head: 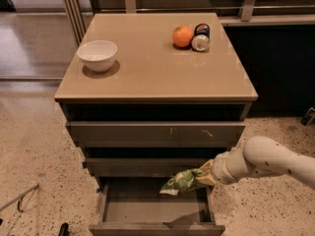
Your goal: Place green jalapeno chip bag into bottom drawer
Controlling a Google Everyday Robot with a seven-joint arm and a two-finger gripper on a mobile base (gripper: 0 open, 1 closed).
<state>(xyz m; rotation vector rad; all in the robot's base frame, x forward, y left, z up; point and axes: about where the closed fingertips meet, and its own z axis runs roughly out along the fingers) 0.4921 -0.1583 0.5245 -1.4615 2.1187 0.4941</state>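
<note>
Camera view: the two-finger gripper [205, 175] pinches one end of the crumpled foil green jalapeno chip bag [181, 182], holding it above the open, shallow grey-brown bottom drawer [147, 211].

No readable text, label, brand or number anywhere. Nothing legible on the green jalapeno chip bag [181, 182] at lower centre of the frame, pinched by the gripper [203, 175] over the open bottom drawer [147, 209]. Nothing legible either on the dark can [201, 36] lying at upper right on the tabletop [157, 75].
</note>
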